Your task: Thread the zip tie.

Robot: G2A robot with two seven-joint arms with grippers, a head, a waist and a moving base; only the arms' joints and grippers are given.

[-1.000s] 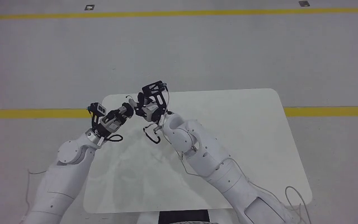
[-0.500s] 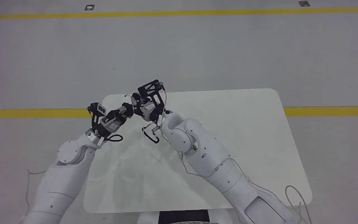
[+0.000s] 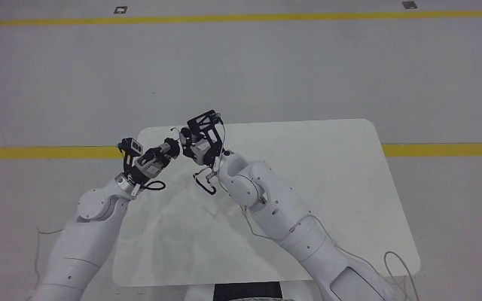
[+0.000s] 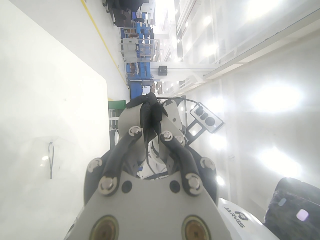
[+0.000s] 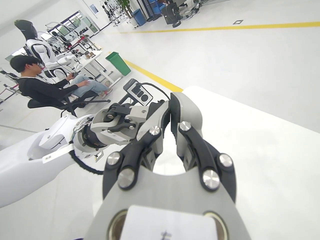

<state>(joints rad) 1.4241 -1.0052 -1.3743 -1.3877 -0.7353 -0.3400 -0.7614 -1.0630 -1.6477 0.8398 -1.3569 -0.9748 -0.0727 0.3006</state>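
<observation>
The right tool [image 5: 170, 111] is pinched closed. The left tool [image 4: 150, 103], tip to tip with it, looks likewise closed in its own wrist view (contents indiscernible).

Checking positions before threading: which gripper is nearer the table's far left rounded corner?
Left. The left gripper hangs just inward of that corner; the right gripper faces it tip to tip from the side away from the corner.

Dark strip [image 4: 51, 159] on table [image 4: 37, 81] blurred, zip tie too small to discern
</observation>
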